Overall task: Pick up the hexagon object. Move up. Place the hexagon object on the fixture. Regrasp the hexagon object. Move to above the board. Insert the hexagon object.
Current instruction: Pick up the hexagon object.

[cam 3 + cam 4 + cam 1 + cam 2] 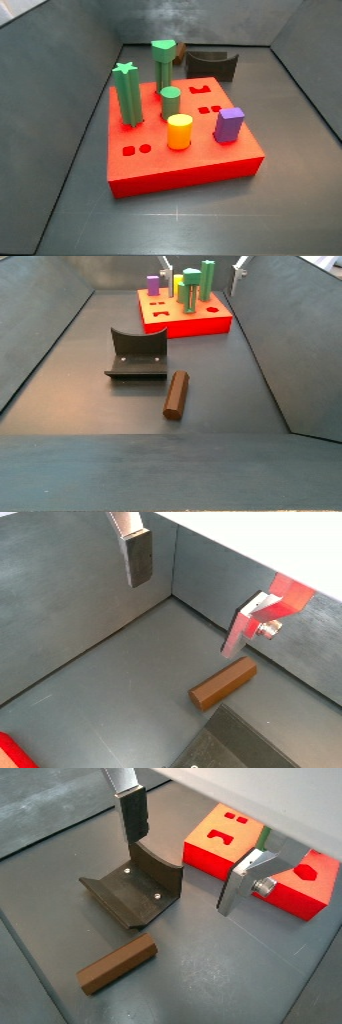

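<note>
The hexagon object [163, 62] is a brown bar that lies on the floor near the fixture [211, 62]. In a side view it [191, 292] lies beside the fixture. My gripper [183, 873] is open and empty, with only floor, fixture and board seen between its silver fingers. In a side view the fingertips [241, 264] show at the top edge, above the far part of the board [201, 324]. The fixture [134, 893] is empty.
The brown bar [175, 394] lies on the floor near the fixture [136, 354] and also shows in both wrist views [223, 684] [116, 964]. The board also holds a short green cylinder [171, 100], a yellow peg [179, 131] and a purple peg [229, 125]. Grey walls surround the floor.
</note>
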Controlling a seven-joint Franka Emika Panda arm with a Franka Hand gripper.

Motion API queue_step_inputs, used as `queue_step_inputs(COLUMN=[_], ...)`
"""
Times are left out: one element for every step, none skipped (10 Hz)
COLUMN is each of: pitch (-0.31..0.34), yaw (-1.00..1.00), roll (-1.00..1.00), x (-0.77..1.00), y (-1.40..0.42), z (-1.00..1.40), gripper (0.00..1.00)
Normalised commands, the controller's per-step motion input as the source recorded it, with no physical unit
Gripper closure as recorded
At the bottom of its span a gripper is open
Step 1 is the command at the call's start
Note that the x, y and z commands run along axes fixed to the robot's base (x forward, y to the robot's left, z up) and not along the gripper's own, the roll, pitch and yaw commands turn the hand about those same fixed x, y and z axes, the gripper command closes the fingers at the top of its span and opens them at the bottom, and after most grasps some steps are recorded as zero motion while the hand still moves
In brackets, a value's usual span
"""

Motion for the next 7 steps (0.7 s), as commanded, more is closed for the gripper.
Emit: queue_step_inputs(pitch=[-0.080,0.000,0.000,0.000,0.044,0.083,0.034], yaw=[-0.03,-0.05,-0.09,-0.11,-0.06,-0.05,-0.09], roll=[0.00,0.00,0.03,0.06,0.03,0.00,0.01], x=[-0.20,0.00,0.01,0.00,0.27,0.43,0.24], y=[0.00,0.21,0.35,0.41,0.55,0.61,0.51], z=[-0.11,-0.57,-0.95,-1.00,-1.00,-1.00,-1.00], gripper=[0.00,0.00,0.00,0.00,0.00,0.00,0.00])
